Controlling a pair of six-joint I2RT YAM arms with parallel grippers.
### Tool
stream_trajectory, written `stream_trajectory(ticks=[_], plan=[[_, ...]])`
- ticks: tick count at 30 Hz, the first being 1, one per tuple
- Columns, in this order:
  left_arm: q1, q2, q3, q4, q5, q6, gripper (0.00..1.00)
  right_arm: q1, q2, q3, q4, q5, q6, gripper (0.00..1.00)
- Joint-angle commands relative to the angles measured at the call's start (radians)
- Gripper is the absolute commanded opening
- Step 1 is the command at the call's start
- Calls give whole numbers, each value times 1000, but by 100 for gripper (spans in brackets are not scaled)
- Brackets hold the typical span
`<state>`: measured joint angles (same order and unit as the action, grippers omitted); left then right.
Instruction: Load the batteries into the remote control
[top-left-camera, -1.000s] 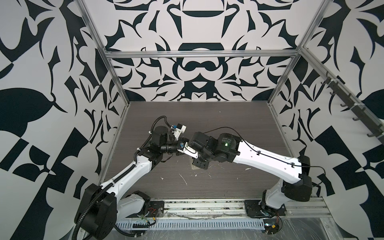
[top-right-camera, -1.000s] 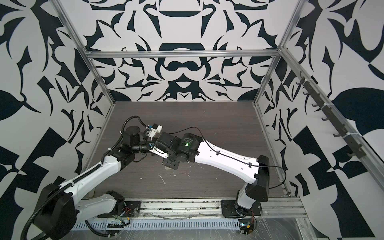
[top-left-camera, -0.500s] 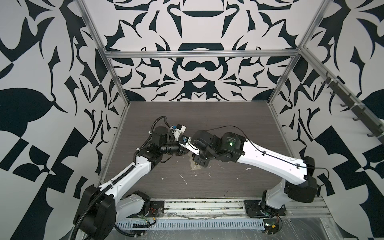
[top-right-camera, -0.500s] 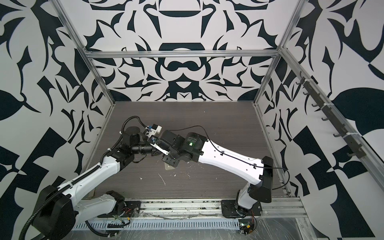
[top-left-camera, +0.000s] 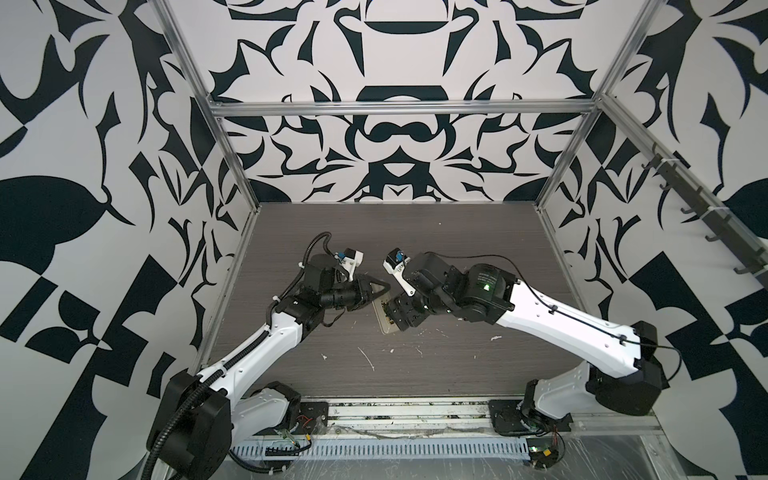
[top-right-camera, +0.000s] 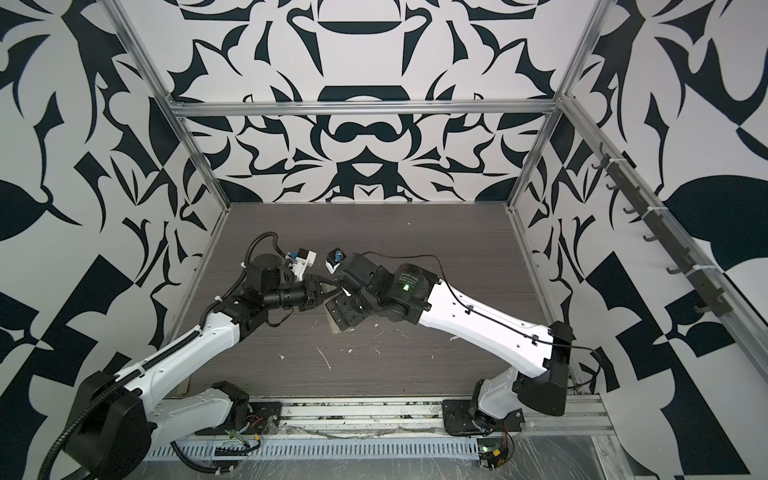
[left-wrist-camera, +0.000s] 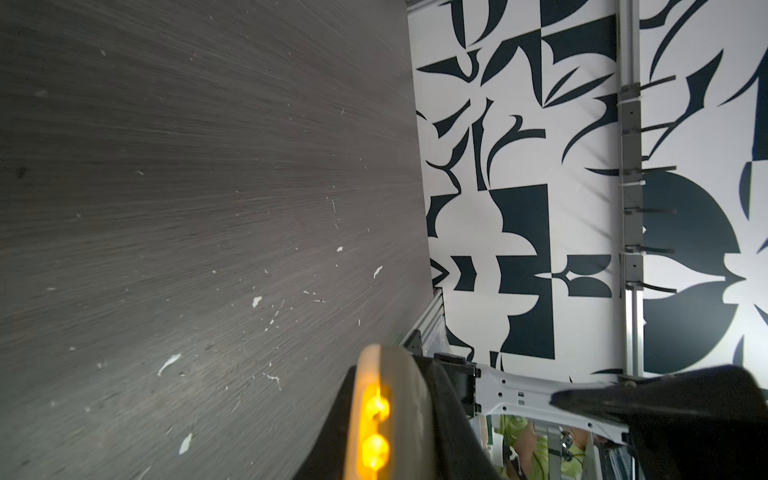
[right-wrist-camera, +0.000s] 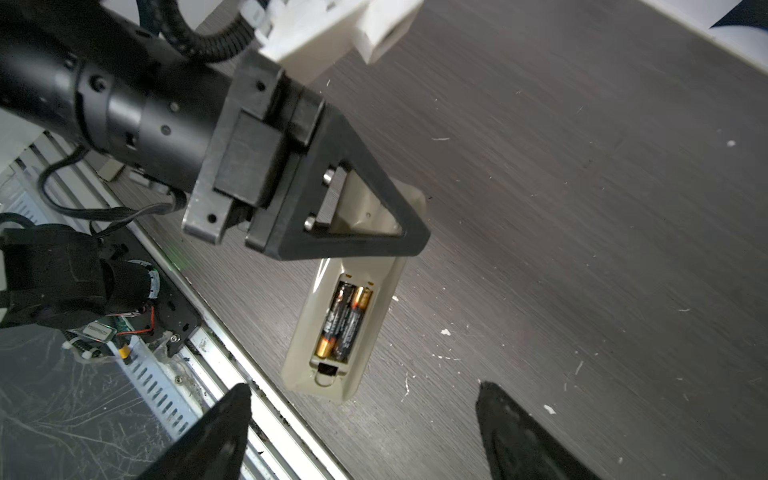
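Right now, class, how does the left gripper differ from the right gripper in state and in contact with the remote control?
The left gripper is shut on one end of the remote control; the right gripper is open and holds nothing. The left gripper touches the remote control; the right gripper's fingers stand clear of it. Both are black and near the remote control, which holds both batteries.

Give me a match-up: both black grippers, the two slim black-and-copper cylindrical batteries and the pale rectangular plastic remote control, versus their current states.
1. left gripper
2. right gripper
3. batteries
4. remote control

A. side by side in the recess
B. jaws open, holding nothing
C. battery compartment uncovered
D. shut on the remote control's end

Pairs: 1-D, 2-B, 3-A, 4-C
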<state>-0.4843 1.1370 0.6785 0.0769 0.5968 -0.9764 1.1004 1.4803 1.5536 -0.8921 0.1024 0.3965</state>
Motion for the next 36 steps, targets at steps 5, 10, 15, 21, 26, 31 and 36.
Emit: stream_trajectory(ticks=[5, 10, 15, 21, 26, 31, 36], plan=[[4, -37, 30, 24, -95, -29, 0, -19, 58, -16, 57, -55, 128, 100], [4, -54, 13, 34, -105, -40, 0, -53, 80, -43, 87, -55, 166, 100], [4, -68, -4, 51, -104, -47, 0, -78, 93, -77, 151, -88, 183, 98], [4, -75, -14, 55, -100, -46, 0, -82, 115, -99, 199, -154, 186, 89], [4, -71, -12, 58, -99, -44, 0, -82, 108, -128, 230, -178, 196, 75], [4, -57, -6, 63, -93, -44, 0, -82, 103, -142, 245, -182, 198, 58], [4, -42, -4, 69, -92, -43, 0, -83, 106, -142, 243, -180, 195, 42]])
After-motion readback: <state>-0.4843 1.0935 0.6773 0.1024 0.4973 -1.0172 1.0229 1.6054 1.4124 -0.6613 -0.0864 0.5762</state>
